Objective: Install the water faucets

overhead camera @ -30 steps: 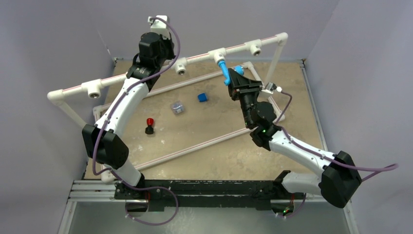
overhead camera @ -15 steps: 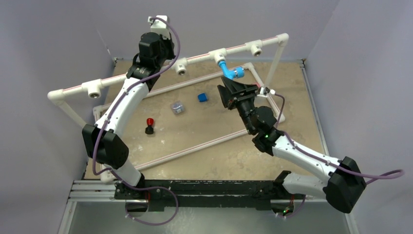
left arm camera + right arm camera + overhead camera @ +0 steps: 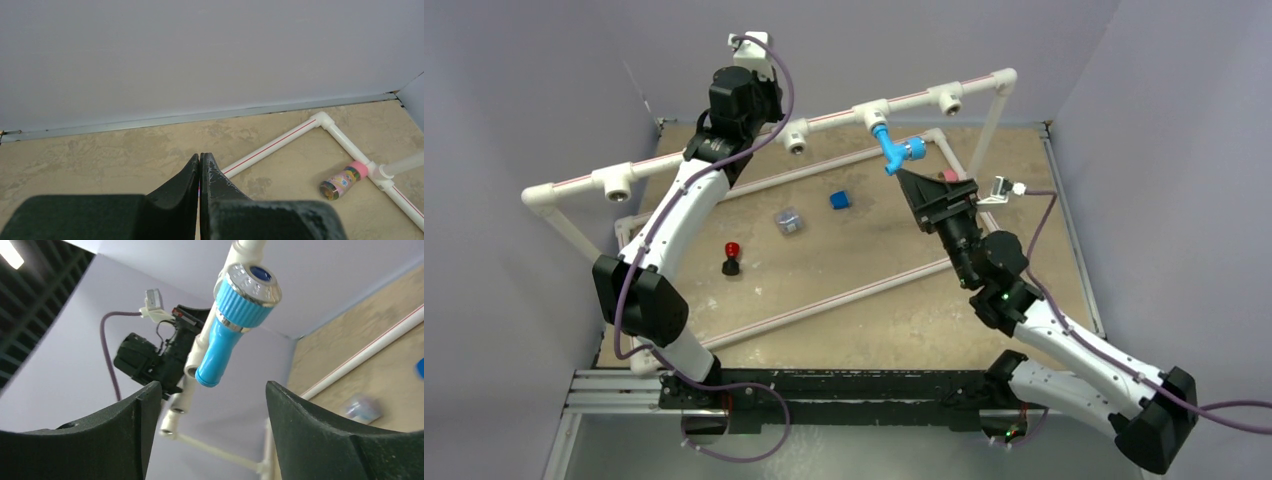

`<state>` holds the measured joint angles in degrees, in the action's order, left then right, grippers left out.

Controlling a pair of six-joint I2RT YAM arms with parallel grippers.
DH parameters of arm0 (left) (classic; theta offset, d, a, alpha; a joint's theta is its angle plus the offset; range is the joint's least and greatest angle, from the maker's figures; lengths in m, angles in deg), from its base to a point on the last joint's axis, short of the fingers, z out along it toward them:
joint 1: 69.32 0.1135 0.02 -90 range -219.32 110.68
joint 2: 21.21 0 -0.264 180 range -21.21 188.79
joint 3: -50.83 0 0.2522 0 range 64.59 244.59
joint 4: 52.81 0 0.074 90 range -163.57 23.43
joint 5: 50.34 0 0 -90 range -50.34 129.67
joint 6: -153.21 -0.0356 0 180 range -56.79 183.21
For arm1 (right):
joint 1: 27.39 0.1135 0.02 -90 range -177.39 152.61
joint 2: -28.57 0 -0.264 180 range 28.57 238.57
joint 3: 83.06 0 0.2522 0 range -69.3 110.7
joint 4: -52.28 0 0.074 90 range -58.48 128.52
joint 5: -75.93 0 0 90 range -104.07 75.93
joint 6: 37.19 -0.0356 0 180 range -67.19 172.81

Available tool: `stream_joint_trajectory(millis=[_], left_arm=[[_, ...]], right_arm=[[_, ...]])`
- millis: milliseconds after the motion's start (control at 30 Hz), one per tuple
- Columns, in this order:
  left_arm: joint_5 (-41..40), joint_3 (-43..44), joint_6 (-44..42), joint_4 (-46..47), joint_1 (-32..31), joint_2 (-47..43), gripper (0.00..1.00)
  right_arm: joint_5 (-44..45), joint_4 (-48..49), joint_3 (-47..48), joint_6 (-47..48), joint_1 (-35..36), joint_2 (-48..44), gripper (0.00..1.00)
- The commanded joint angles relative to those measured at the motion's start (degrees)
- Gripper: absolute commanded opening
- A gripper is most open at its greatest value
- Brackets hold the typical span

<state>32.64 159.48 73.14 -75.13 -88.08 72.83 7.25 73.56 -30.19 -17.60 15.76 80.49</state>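
One light-blue water faucet (image 3: pixel 892 148) hangs from a tee (image 3: pixel 871 115) on the raised white pipe rail, its spout angled down and its knob toward the right. In the right wrist view the faucet (image 3: pixel 227 335) stands just beyond my fingertips, the ribbed knob (image 3: pixel 248 287) uppermost. My right gripper (image 3: pixel 934 184) sits just below and right of it, open, jaws wide apart and touching nothing (image 3: pixel 212 390). My left gripper (image 3: pixel 200 159) is shut with nothing between its fingers; that arm's wrist (image 3: pixel 742 95) is raised by the rail at the back left.
The rail carries bare tees (image 3: pixel 614 182), (image 3: pixel 796 140), (image 3: pixel 948 98). White pipes (image 3: pixel 824 300) lie across the tan floor. A dark-blue cube (image 3: pixel 840 200), a clear little box (image 3: pixel 789 220) and a red-capped black piece (image 3: pixel 732 257) lie mid-floor. A pink-capped cylinder (image 3: pixel 344 181) lies by the right-hand floor pipe.
My right gripper has opened off the faucet and drawn back to the right and toward the near edge. The faucet stays on the tee. The left arm has not moved.
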Motion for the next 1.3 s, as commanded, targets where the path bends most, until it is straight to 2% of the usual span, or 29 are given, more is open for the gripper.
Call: stream_joint_trajectory(millis=[0, 167, 333, 467, 667, 967, 1267], left_arm=[[0.7, -2.0, 0.4, -4.5, -0.1, 1.7, 0.00], [0.6, -2.2, 0.3, -4.5, -0.1, 1.5, 0.00], [0.6, -2.3, 0.3, -4.5, -0.1, 1.6, 0.00], [1.0, -1.8, 0.4, -4.7, -0.1, 2.1, 0.00], [1.1, -1.4, 0.7, -5.0, -0.1, 2.4, 0.00], [1.1, -1.4, 0.5, -5.0, -0.1, 2.6, 0.00], [1.0, -1.4, 0.3, -5.0, 0.0, 2.6, 0.00]], right_arm=[[3.2, -3.4, 1.3, 20.8, -0.6, -4.6, 0.78], [3.4, -5.4, 4.0, 43.6, -0.5, -8.2, 0.78], [-1.8, -10.1, 8.7, 74.7, -0.5, -8.2, 0.76], [-6.5, -17.3, 12.3, 91.5, -0.5, -6.1, 0.76], [-12.7, -17.5, 11.5, 115.8, -0.5, -5.5, 0.82], [-12.8, -11.1, 12.4, 141.4, 0.1, 0.2, 0.85], [-11.1, -3.1, 14.2, 154.7, 2.0, 8.5, 0.84]])
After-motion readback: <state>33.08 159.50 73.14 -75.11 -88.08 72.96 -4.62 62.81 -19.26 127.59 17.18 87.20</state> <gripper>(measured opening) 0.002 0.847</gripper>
